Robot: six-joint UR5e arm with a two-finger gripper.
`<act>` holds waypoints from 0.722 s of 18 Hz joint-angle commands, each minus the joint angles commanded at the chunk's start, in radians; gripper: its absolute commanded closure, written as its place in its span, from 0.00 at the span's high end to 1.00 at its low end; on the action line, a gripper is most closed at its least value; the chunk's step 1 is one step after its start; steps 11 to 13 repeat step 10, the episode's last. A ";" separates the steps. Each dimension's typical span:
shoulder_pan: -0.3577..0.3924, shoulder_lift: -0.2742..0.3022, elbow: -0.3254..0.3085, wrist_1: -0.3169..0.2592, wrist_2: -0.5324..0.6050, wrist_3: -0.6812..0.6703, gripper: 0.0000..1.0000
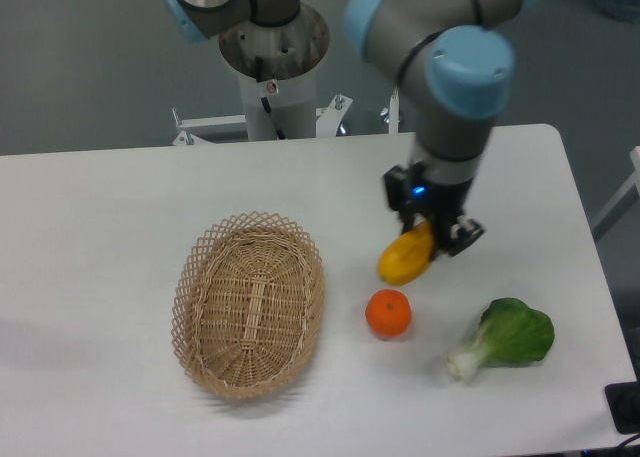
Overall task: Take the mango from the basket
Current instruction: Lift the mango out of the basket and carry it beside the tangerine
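The mango [403,258] is a yellow-orange elongated fruit held in my gripper [432,234], which is shut on its upper end. It hangs tilted a little above the white table, to the right of the basket and just above the round orange. The basket [250,303] is an oval light tan wicker basket at the centre left of the table, and it holds nothing. My gripper is well to the right of the basket's rim. The fingertips are partly hidden behind the mango.
A round orange [388,313] lies on the table just below the mango. A green leafy vegetable [507,336] lies at the right front. The robot base [272,67] stands at the table's far edge. A dark object [626,407] sits at the right front corner.
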 joint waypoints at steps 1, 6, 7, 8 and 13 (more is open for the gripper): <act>0.009 -0.002 0.000 0.000 0.000 0.018 0.36; 0.029 -0.005 -0.002 0.002 -0.002 0.046 0.36; 0.029 -0.005 -0.002 0.002 -0.006 0.046 0.36; 0.032 -0.005 -0.002 0.002 -0.014 0.046 0.36; 0.037 -0.005 -0.002 0.002 -0.020 0.046 0.36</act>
